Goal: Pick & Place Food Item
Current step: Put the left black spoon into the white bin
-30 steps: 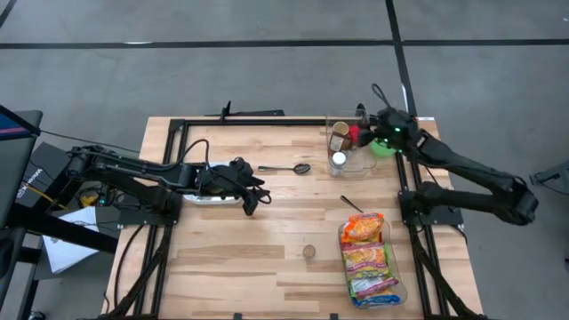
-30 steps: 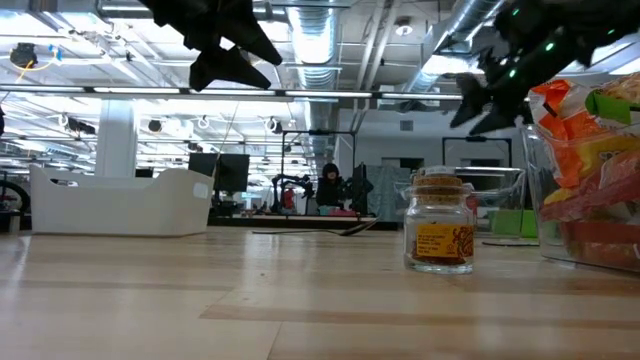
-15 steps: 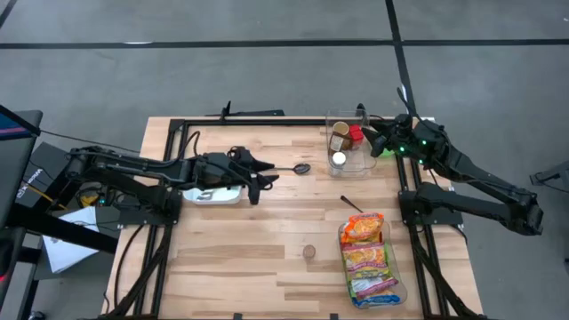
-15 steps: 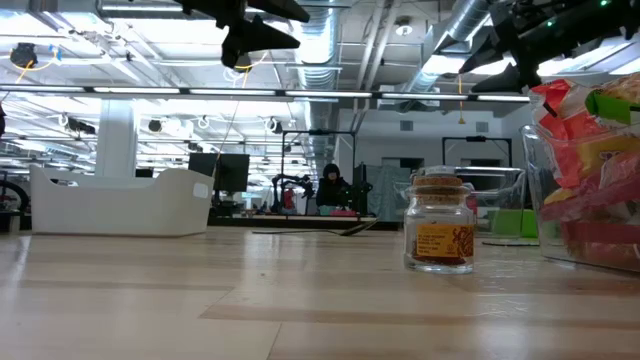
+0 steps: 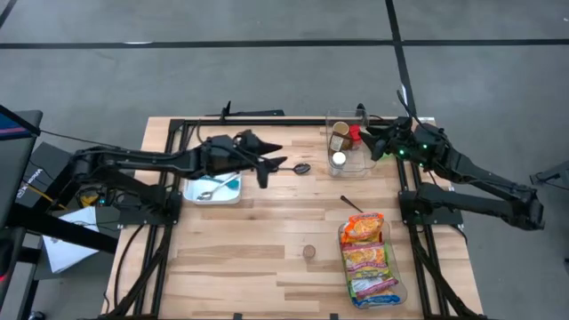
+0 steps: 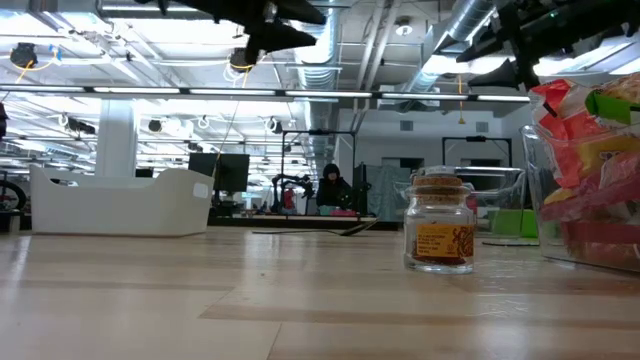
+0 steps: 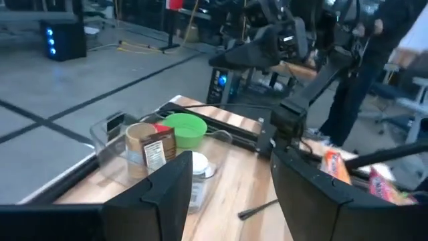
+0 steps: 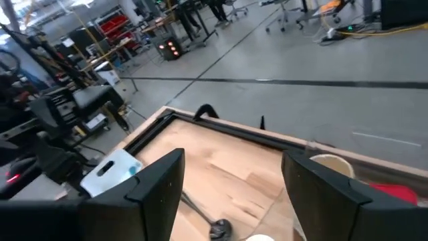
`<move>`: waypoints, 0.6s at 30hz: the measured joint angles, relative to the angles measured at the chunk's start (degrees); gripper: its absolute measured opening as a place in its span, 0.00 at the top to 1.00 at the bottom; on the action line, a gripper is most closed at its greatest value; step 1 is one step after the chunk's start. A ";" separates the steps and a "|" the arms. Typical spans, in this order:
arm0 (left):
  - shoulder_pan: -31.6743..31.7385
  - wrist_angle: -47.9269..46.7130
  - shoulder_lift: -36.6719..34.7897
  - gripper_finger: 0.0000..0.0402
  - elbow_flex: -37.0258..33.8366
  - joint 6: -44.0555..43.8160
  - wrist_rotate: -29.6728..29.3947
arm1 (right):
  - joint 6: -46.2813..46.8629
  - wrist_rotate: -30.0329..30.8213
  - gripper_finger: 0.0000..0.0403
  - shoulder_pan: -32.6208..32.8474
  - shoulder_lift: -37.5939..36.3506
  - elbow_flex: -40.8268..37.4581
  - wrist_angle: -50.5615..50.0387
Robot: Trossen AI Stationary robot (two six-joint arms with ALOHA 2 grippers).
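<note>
Left gripper (image 5: 267, 165) swung off the white tray (image 5: 213, 188), fingers spread, exposing a half-hidden spoon.

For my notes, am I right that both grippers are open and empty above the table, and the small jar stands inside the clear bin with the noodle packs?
Not quite: the high view shows the jar standing on the bare table, left of the bin holding the noodle packs. The left gripper and right gripper are indeed open and empty.

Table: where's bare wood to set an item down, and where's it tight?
Free: the near-left table, bounded by the white tray, small jar and front edge; also mid-table between spoon and jar. Crowded: the far-right clear bin of containers, and the near-right bin of snack packets.
</note>
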 joint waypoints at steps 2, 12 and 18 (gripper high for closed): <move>0.58 -0.08 2.86 0.52 2.96 2.36 0.44 | 0.02 -0.18 0.39 0.80 0.01 0.00 1.34; 2.22 -14.53 17.14 0.52 15.39 11.17 -3.19 | 4.08 -1.45 0.39 1.97 -1.23 0.04 4.71; 1.95 -16.20 24.99 0.52 15.39 10.38 0.87 | 4.50 -1.42 0.39 2.37 -2.53 0.04 4.70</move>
